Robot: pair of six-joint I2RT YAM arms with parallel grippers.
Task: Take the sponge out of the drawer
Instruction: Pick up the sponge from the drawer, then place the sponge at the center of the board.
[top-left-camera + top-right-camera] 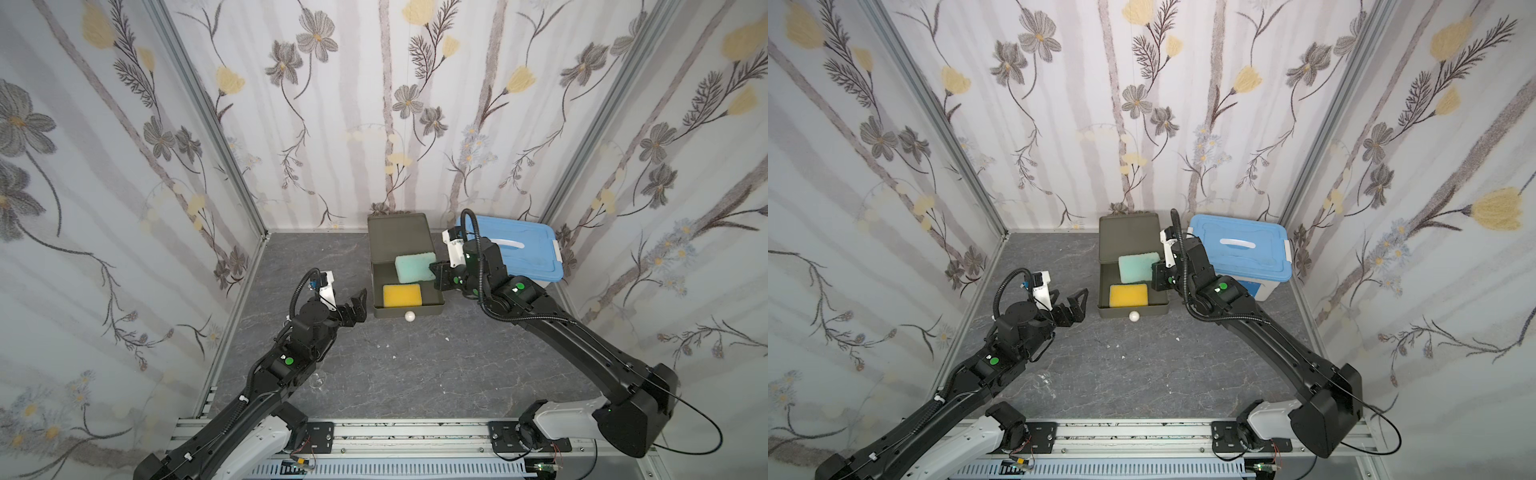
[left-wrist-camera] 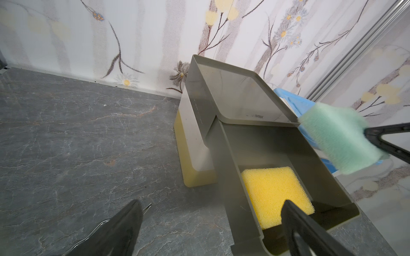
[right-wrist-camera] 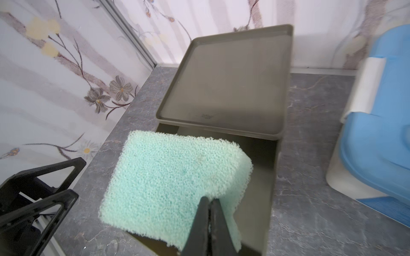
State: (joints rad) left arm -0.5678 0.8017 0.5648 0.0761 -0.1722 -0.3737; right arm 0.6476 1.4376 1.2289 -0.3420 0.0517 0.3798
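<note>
1 yellow sponge (image 1: 402,295) in drawer (image 1: 430,311), green sponge (image 1: 413,268) clamped in R pincer (image 3: 210,202), L pincer (image 1: 360,305) wide

sponge (image 1: 402,295) in drawer (image 1: 428,311), tub (image 1: 532,249) at right

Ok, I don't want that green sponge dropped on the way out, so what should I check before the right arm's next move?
1. Right pincer shut on the green sponge: ok, though it pinches only near one edge.
2. Sponge raised off the drawer floor: ok.
3. Sponge clear of the drawer's outline: not ok, it hangs over it in both top views.
4. Left pincer open, beside the drawer, apart from the sponge: ok.
5. Yellow sponge lying flat in the drawer, not caught: ok.
6. Room between the right arm and the blue-lidded box: cannot tell.
</note>
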